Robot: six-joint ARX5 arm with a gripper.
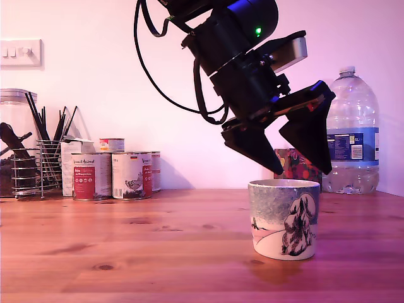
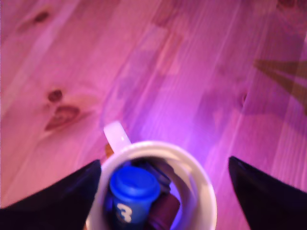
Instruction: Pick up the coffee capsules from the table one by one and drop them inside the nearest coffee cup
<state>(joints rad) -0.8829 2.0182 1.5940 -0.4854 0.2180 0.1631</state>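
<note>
Your gripper hangs right over the coffee cup, fingers spread wide and holding nothing, their tips just above the rim. The wrist view shows a blue capsule with a white "3" already down inside the cup, leaning against the wall beside something dark maroon, perhaps a second pod; you can't be sure. No capsule shows on the table in either view.

Judge a capsule as light, stiff and smooth-skinned: it will likely slip if pinched on its rounded top, so take it across the middle of its side walls. The ceramic cup could chip if struck, so keep the fingertips clear of the rim.

Count: one cup, one sure blue capsule, one water bottle, at least three labelled tins.
</note>
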